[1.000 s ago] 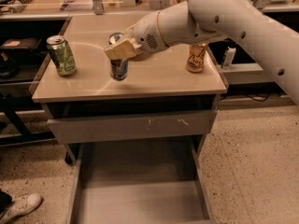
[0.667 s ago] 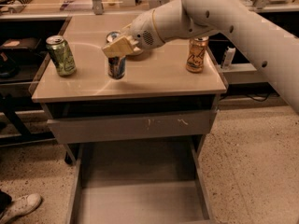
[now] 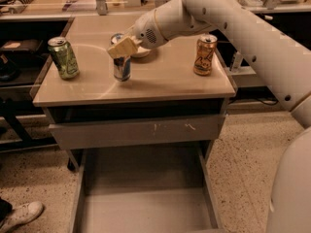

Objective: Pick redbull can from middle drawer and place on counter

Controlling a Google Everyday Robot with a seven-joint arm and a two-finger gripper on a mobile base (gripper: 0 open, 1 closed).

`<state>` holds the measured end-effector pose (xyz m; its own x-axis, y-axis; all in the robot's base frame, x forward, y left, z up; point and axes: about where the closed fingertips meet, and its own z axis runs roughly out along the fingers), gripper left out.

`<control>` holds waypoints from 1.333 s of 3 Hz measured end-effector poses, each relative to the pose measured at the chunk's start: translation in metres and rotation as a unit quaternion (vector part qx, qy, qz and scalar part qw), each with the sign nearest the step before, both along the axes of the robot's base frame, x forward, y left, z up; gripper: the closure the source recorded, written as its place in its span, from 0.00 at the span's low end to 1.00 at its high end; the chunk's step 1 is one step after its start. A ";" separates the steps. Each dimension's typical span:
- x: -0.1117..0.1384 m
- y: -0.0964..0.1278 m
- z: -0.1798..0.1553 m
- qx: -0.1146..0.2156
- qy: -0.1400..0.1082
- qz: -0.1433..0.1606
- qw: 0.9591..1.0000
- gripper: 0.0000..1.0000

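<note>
The redbull can [image 3: 121,68], slim, dark blue and silver, stands upright on the beige counter [image 3: 165,79], left of its middle. My gripper [image 3: 123,47] is at the can's upper part and covers most of its top. My white arm reaches in from the upper right. The middle drawer [image 3: 146,208] is pulled out below the counter, and its flat grey bottom is bare.
A wider green can [image 3: 63,57] stands near the counter's left edge. An orange-gold can [image 3: 204,55] stands near its right edge. A shallow white dish [image 3: 141,52] lies behind the gripper. A shut grey drawer with a scuffed front [image 3: 136,131] sits under the counter. A shoe [image 3: 22,215] is at the lower left.
The arm has swung a little, and the gripper has shifted slightly left and up at the can's top. The redbull can has shifted slightly with the gripper.
</note>
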<state>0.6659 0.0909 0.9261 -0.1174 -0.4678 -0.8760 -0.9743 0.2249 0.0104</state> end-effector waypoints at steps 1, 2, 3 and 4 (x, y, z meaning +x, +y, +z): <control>0.013 -0.003 -0.013 -0.013 0.010 -0.001 1.000 1.00; 0.023 -0.005 -0.029 -0.025 0.022 -0.002 0.999 1.00; 0.026 -0.007 -0.030 -0.026 0.022 -0.004 0.999 1.00; 0.026 -0.006 -0.030 -0.026 0.022 -0.004 0.999 0.81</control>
<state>0.6916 0.0844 0.8963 -0.1588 -0.5111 -0.8447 -0.9714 0.2340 0.0410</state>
